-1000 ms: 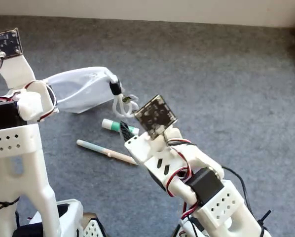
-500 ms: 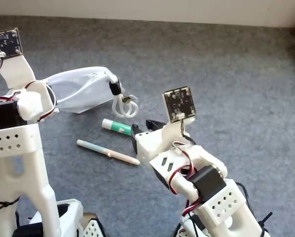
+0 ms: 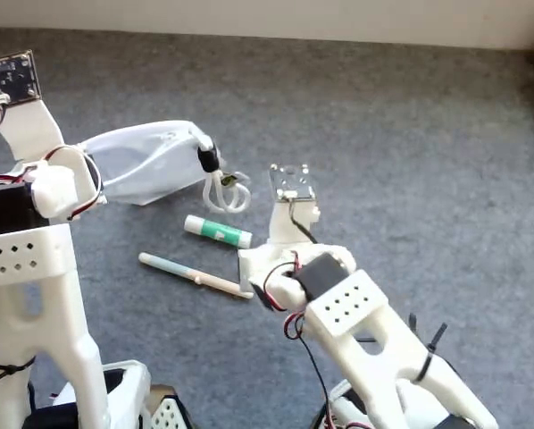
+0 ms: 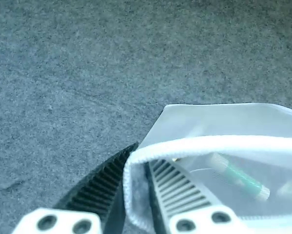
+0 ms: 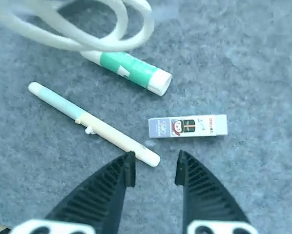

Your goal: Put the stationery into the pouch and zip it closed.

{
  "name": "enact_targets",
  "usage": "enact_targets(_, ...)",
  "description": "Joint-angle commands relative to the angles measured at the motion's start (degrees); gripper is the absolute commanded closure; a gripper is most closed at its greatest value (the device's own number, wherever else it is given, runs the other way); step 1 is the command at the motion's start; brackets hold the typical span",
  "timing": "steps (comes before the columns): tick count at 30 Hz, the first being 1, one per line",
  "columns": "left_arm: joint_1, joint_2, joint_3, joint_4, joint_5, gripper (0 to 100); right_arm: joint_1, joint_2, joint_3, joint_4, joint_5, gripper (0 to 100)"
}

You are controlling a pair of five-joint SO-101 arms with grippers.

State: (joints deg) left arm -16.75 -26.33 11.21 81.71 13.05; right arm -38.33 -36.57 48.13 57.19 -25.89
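- The right arm has just swung round. A second ago its wrist hung over the green-and-white marker (image 3: 217,231); now it has drawn back towards the near side and points down at the desk (image 3: 410,116).
- The right gripper (image 5: 154,168) has its jaws spread and nothing between them. It hovers above the right-hand tip of the pen (image 5: 93,124), with the eraser (image 5: 188,126) just to the right of that tip.
- None of the stationery has shifted in that second. The marker lies in the middle of the desk, the pen just nearer than it, and both are apart from the pouch.
- The pouch (image 3: 146,161) sits at the far left, where it was. Its white cord (image 3: 224,192) trails to the right, ending just beyond the marker.
- The left gripper (image 4: 138,161) has its jaws pinching the pouch's rim, one inside and one outside, which holds the mouth open.
- Something green-tipped shows through the pouch's translucent wall; whether it is inside or merely behind, I cannot tell.
- To my eye the turn is a lining-up for a pick. Pen or eraser looks the likely target.
- At least three pieces remain outside and the zip is still open.
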Motion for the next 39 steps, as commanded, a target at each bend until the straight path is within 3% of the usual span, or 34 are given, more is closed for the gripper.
enact_targets(1,-0.57,0.04,0.92,-0.44,0.44,99,1.1,0.84,-3.65,-0.22,-0.79,86.4)
enact_targets(8,-0.57,0.04,0.92,-0.44,0.35,99,1.1,1.54,-3.65,-0.22,-1.23,86.4)
enact_targets(11,-0.66,0.04,0.92,-0.44,0.35,99,1.1,1.63,-3.65,-0.22,-8.35,85.8)
enact_targets(17,-0.66,0.04,1.01,-0.44,0.35,99,0.92,1.63,-3.65,-0.22,-17.23,68.6)
enact_targets(19,-0.66,0.04,1.01,-0.44,0.35,99,0.84,1.71,-3.65,-0.22,-18.2,67.8)
enact_targets(32,-0.48,0.04,1.19,-0.44,0.35,99,1.01,2.24,-3.74,-3.03,-18.37,67.8)
enact_targets(39,-0.48,0.04,1.27,-0.44,0.35,99,2.33,14.37,-10.86,-2.77,-18.37,67.8)
